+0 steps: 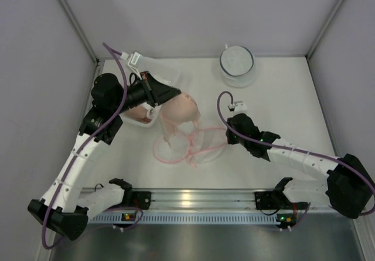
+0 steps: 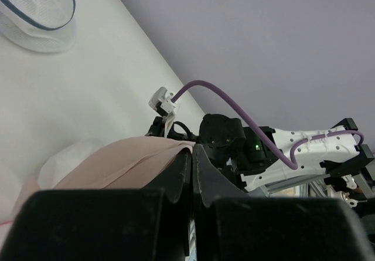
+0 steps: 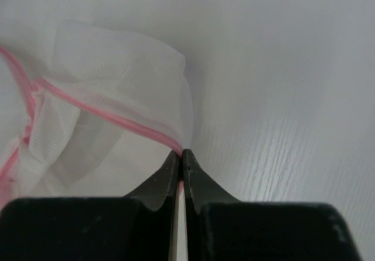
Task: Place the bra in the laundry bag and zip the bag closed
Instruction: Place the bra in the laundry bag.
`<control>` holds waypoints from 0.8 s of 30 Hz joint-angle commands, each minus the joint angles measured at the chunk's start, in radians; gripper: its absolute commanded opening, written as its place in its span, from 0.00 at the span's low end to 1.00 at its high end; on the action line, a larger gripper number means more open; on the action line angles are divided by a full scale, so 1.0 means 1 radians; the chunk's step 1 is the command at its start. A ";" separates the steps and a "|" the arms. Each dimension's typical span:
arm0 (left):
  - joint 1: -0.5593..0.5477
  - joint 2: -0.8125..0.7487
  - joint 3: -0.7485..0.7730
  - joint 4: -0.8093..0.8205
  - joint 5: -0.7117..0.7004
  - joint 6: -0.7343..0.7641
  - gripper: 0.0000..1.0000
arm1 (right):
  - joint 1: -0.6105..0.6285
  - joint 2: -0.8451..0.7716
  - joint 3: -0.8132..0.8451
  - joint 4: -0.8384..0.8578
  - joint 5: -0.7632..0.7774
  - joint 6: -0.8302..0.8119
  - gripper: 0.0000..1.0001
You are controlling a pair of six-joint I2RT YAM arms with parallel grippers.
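A beige bra (image 1: 180, 113) hangs from my left gripper (image 1: 166, 94), which is shut on its edge above the table's middle. In the left wrist view the fabric of the bra (image 2: 126, 164) drapes over the closed left gripper (image 2: 194, 151). Below it lies the white mesh laundry bag (image 1: 190, 146) with a pink zipper rim. My right gripper (image 1: 229, 126) is shut on the bag's right edge. In the right wrist view the right gripper (image 3: 180, 154) pinches the pink rim of the laundry bag (image 3: 111, 105).
A round white mesh container (image 1: 237, 61) with a dark rim stands at the back right; it also shows in the left wrist view as the mesh container (image 2: 36, 12). A clear plastic bin stands behind the left gripper. Grey walls enclose the table.
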 commanded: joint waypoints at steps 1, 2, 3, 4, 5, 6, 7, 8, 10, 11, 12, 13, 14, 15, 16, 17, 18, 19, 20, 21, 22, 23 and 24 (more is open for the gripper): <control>-0.016 -0.039 -0.045 0.117 -0.009 -0.040 0.00 | 0.012 -0.060 0.069 -0.004 0.028 0.021 0.00; -0.021 -0.040 -0.070 0.131 -0.005 -0.052 0.00 | 0.012 -0.081 0.068 -0.001 0.023 0.030 0.00; -0.022 -0.042 -0.080 0.168 -0.001 -0.063 0.00 | 0.014 -0.124 0.064 0.007 0.014 0.040 0.00; -0.027 -0.043 -0.097 0.180 0.002 -0.080 0.00 | 0.015 -0.143 0.055 0.016 -0.003 0.055 0.00; -0.028 -0.042 -0.100 0.209 0.003 -0.086 0.00 | 0.015 -0.156 0.049 0.039 -0.017 0.061 0.00; -0.034 -0.039 -0.099 0.226 0.003 -0.089 0.00 | 0.017 -0.173 0.042 0.045 -0.027 0.072 0.00; -0.036 -0.036 -0.096 0.232 0.000 -0.092 0.00 | 0.015 -0.178 0.041 0.050 -0.032 0.079 0.00; -0.039 -0.033 -0.094 0.240 0.002 -0.094 0.00 | 0.015 -0.178 0.038 0.054 -0.035 0.086 0.00; -0.047 -0.025 -0.090 0.264 0.002 -0.106 0.00 | 0.017 -0.173 0.035 0.056 -0.047 0.112 0.00; -0.051 -0.022 -0.088 0.275 0.002 -0.111 0.00 | 0.015 -0.170 0.034 0.059 -0.053 0.121 0.00; -0.056 -0.014 -0.090 0.281 0.000 -0.118 0.00 | 0.017 -0.172 0.032 0.066 -0.060 0.133 0.00; -0.073 -0.010 -0.090 0.283 -0.004 -0.118 0.00 | 0.015 -0.173 0.029 0.070 -0.063 0.156 0.00; -0.085 -0.004 -0.094 0.283 -0.008 -0.117 0.00 | 0.015 -0.176 0.029 0.077 -0.064 0.168 0.00; -0.099 0.002 -0.096 0.283 -0.027 -0.111 0.00 | 0.017 -0.184 0.025 0.085 -0.063 0.188 0.00; -0.129 0.006 -0.102 0.283 -0.035 -0.105 0.00 | 0.015 -0.186 0.026 0.086 -0.058 0.196 0.00; -0.146 0.010 -0.107 0.284 -0.047 -0.098 0.00 | 0.017 -0.187 0.026 0.086 -0.057 0.201 0.00; -0.160 0.015 -0.110 0.283 -0.070 -0.085 0.00 | 0.015 -0.189 0.029 0.083 -0.060 0.204 0.00; -0.185 0.016 -0.116 0.284 -0.081 -0.077 0.00 | 0.017 -0.192 0.038 0.082 -0.064 0.204 0.00; -0.194 0.021 -0.117 0.288 -0.089 -0.074 0.00 | 0.015 -0.193 0.043 0.079 -0.070 0.202 0.00; -0.200 0.027 -0.122 0.292 -0.110 -0.069 0.00 | 0.015 -0.198 0.054 0.073 -0.081 0.204 0.00; -0.208 0.030 -0.131 0.301 -0.121 -0.066 0.00 | 0.015 -0.199 0.058 0.065 -0.084 0.204 0.00; -0.208 0.038 -0.136 0.321 -0.130 -0.068 0.00 | 0.017 -0.209 0.061 0.063 -0.089 0.205 0.00; -0.209 0.048 -0.139 0.341 -0.132 -0.077 0.00 | 0.017 -0.212 0.063 0.063 -0.096 0.213 0.00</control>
